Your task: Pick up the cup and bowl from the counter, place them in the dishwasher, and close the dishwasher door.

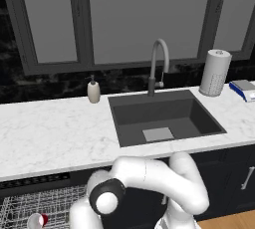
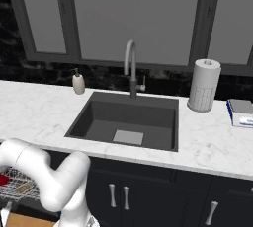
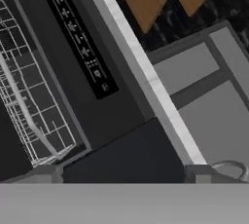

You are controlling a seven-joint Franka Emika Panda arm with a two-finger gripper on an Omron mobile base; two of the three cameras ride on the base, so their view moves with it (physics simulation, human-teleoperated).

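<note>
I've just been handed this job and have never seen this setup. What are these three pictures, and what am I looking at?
It is a simulated kitchen. The white arm is a robot on a driving base. Two pictures come from cameras on that base, behind the arm to its left and right, looking over the counter with its sink, soap dispenser and paper towel roll. The third comes from a camera on the hand and is tilted; the gripper fingertips show at its bottom with nothing between them. The dishwasher below is open, the cup lies in its white rack, and a tan object beside the cup in the right base view may be the bowl.

Soap dispenser (image 1: 93,91) and faucet (image 1: 158,63) interrupt open counter (image 1: 50,133).
</note>
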